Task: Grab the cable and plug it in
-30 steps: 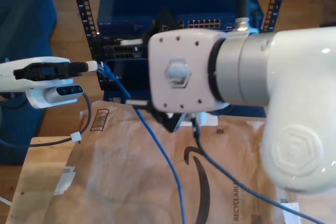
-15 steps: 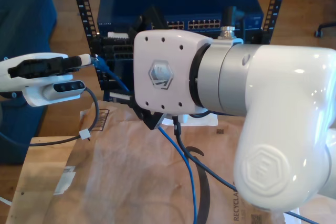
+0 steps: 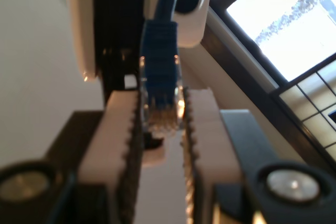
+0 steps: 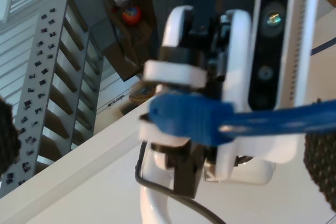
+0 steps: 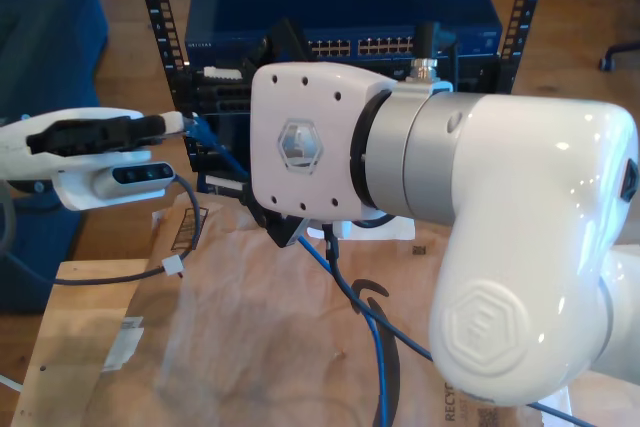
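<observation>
Blue cable (image 3: 159, 51) plug clamped between the serrated pads of my first gripper (image 3: 159, 129); my second gripper (image 4: 173, 114) grips the same cable nearby, at the exterior view's left before the rack switch (image 5: 340, 7), above brown paper (image 5: 240, 347).

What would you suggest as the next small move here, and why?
Probably ease my first tool toward the ports on the blue switch. Its pads are clamped on the blue plug, contacts pointing back into the gripper, yet in the exterior view the plug sits at the exterior view's left by the rack rail, not lined up with any port.
</observation>
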### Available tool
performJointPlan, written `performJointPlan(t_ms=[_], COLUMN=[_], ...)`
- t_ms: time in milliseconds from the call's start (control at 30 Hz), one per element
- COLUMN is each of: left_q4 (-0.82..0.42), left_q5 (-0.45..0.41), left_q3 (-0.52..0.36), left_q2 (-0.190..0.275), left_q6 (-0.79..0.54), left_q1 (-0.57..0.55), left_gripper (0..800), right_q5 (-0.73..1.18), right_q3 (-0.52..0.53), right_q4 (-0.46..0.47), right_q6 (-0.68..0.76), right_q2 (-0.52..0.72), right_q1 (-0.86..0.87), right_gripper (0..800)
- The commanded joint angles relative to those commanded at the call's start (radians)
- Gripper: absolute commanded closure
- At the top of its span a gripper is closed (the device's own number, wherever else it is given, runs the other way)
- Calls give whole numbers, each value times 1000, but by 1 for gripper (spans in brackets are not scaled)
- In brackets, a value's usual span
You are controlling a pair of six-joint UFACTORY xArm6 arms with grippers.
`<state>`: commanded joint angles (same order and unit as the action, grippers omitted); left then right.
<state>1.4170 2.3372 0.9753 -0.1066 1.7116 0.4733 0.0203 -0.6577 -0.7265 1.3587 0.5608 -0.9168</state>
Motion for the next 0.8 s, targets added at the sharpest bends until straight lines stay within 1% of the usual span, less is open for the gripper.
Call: performJointPlan(t_ms=[233,533,767,800], left_q4=[-34,-37,-32,-32], left_q5=[0,0,0,0], left_q3=[-2,-6,-11,-11], left_q2=[3,12,15,15], left_q6=[-2,-3,-2,-2], left_q1=[0,-2,0,2], left_gripper=[778,778,778,778], right_q5=[-3,-2,-2,-2], right_q3=[-12,-25,-2,9], right_q4=[5,6,5,5], right_q6=[-2,-3,-3,-3], right_q2=[2,2,15,21], right_q1=[5,12,9,8], right_gripper=[57,58,59,79])
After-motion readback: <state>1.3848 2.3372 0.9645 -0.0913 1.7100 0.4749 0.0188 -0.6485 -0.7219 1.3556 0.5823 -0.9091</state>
